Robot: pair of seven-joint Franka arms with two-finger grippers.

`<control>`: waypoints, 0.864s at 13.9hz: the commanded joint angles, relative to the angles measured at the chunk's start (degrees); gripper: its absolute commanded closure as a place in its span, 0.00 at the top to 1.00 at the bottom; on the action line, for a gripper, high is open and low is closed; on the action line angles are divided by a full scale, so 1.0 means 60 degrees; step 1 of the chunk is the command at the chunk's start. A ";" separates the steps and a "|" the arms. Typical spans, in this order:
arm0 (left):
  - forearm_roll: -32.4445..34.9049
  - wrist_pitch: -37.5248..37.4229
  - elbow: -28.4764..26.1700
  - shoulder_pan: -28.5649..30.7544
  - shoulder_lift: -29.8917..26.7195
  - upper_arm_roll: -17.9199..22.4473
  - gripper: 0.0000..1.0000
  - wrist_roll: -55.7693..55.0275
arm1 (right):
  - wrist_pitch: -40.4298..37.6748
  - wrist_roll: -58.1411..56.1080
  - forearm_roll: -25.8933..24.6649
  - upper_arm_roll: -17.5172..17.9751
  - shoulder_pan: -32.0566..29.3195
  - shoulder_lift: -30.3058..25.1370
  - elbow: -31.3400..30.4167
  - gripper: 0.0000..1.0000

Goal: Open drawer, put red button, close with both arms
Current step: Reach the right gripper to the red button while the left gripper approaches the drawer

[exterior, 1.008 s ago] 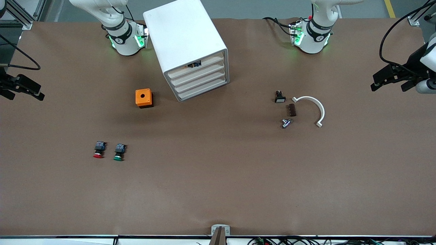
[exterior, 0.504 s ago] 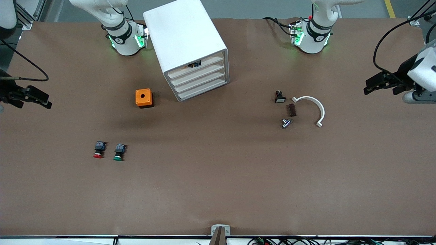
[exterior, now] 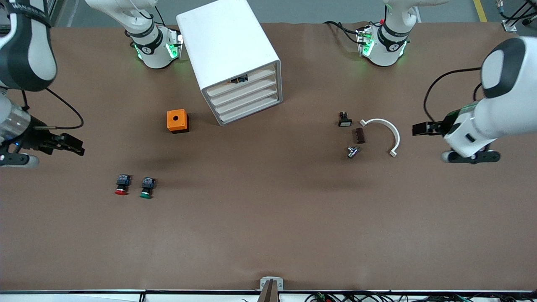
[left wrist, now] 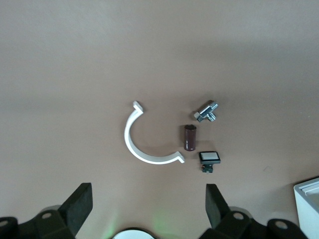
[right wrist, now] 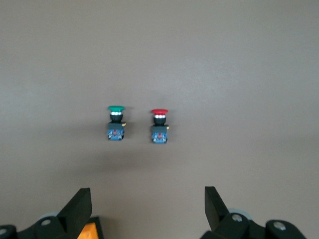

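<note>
- The front camera hangs high across the table (exterior: 268,235) and looks down at the whole top, with both arm bases along its upper edge.
- The left wrist camera looks down from well above at the white arc (left wrist: 144,144) (exterior: 388,132) and the small parts beside it (shared with the front view).
- The right wrist camera looks down likewise at the red button (right wrist: 159,127) (exterior: 121,185) and green button (right wrist: 115,124) (exterior: 146,187), also in the front view.

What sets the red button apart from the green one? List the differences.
The red button has a red cap; the green button has a green one. The red button lies closer to the right arm's end of the table, the green button beside it, closer to the table's middle. Both lie on their sides, with the same black-and-blue bodies.
</note>
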 commanded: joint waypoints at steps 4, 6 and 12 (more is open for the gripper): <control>0.0059 -0.0518 0.0313 -0.1014 0.1059 -0.0215 1.00 -0.3124 | 0.1810 -0.0052 -0.0028 0.0057 -0.0115 0.0913 -0.1051 1.00; -0.1106 -0.0928 0.0736 -0.1323 0.1716 -0.0215 1.00 -0.5172 | 0.2396 -0.0052 -0.0028 0.0056 -0.0130 0.1557 -0.1066 1.00; -0.3762 -0.1267 0.2055 -0.1778 0.3665 -0.0230 1.00 -1.0875 | 0.4166 -0.0009 0.0075 0.0071 -0.0247 0.2848 -0.1417 1.00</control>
